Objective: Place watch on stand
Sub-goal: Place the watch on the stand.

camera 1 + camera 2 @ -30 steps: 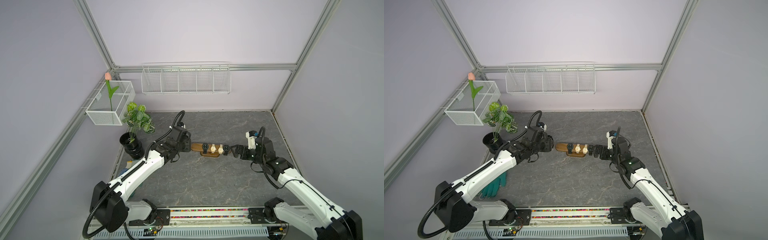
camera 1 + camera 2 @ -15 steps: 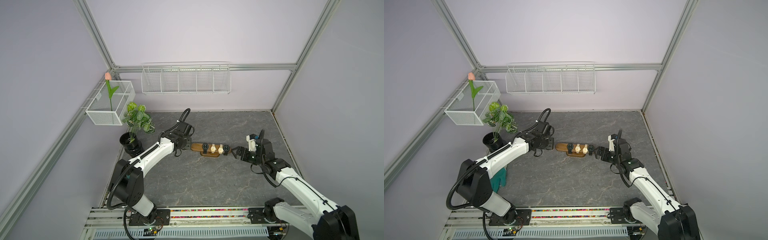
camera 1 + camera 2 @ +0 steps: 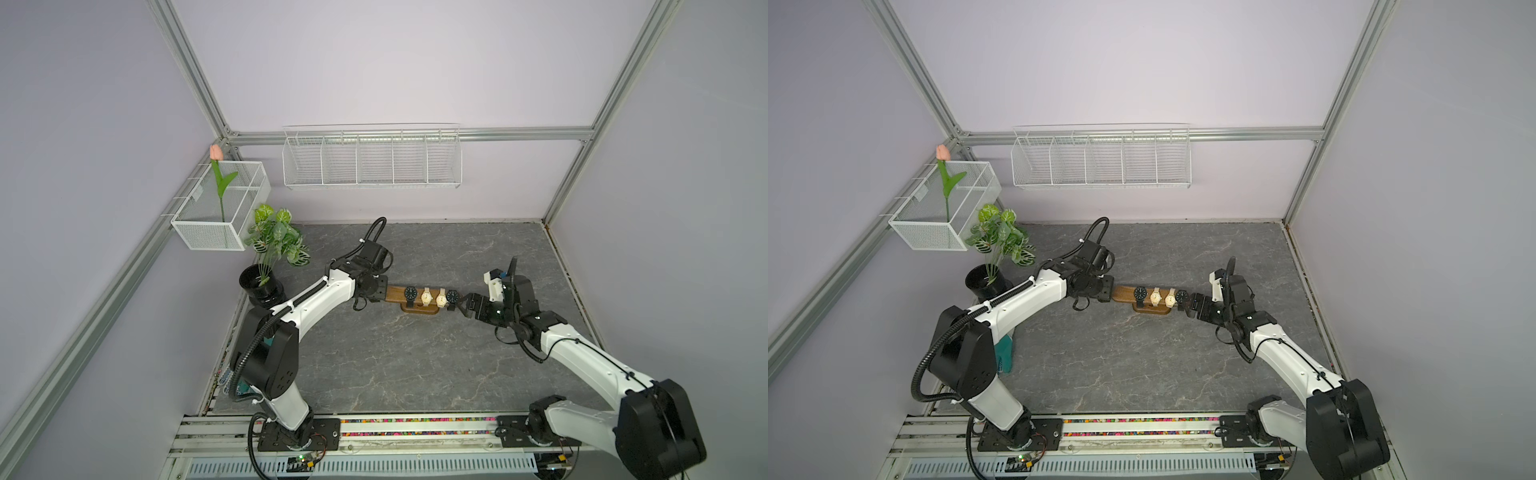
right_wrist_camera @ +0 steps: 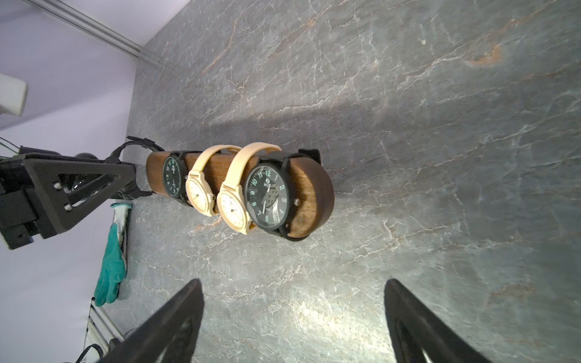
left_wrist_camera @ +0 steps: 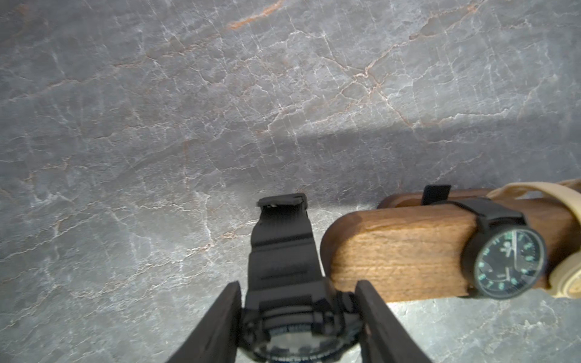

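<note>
Left wrist view, unlike top views, shows left tool clenched on a black watch, just beside bare end of the stand, right wrist view shows four watches strapped round it, right tool spread wide, empty, near its other end.

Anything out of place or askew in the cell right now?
A teal glove lies along the table's edge, unrelated to the job. On the stand, the two tan straps arch loose above the bar instead of hugging it. Nothing looks spilled or broken.
</note>
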Motion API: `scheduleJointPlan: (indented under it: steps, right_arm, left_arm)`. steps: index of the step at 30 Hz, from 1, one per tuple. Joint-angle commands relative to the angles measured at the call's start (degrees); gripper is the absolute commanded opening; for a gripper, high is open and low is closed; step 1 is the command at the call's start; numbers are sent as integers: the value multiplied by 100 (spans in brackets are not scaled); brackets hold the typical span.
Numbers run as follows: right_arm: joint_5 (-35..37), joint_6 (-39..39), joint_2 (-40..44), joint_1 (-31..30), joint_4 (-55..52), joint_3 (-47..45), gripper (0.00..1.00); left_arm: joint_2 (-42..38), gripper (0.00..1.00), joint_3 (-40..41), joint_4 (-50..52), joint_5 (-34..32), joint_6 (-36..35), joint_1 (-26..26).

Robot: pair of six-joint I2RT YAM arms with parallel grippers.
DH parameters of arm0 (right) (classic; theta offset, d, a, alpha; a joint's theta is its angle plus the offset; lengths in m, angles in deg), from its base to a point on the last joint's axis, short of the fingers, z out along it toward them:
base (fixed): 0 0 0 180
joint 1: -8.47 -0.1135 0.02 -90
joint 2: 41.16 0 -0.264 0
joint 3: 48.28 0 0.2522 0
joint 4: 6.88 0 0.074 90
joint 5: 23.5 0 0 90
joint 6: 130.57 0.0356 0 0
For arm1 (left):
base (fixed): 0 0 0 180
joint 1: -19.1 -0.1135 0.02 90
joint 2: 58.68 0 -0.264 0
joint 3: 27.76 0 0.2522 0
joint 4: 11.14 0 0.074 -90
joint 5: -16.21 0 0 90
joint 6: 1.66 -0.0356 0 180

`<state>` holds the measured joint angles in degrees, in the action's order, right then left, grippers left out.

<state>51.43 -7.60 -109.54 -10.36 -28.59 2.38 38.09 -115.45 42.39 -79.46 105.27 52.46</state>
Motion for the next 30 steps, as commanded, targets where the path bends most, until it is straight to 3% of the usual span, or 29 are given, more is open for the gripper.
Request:
scheduleJointPlan:
  steps: [1, 22, 30]
  right_arm:
    - [-189, -46, -178, 11, 265, 159, 91]
    - [-468, -274, -945, -179, 311, 783, 96]
    - [-62, -299, -732, -92, -36, 756, 94]
  left_arm:
    - [116, 41, -303, 153, 182, -110, -32]
    - [465, 41, -789, 488, 145, -190, 242]
    - [509, 41, -860, 582, 137, -263, 319]
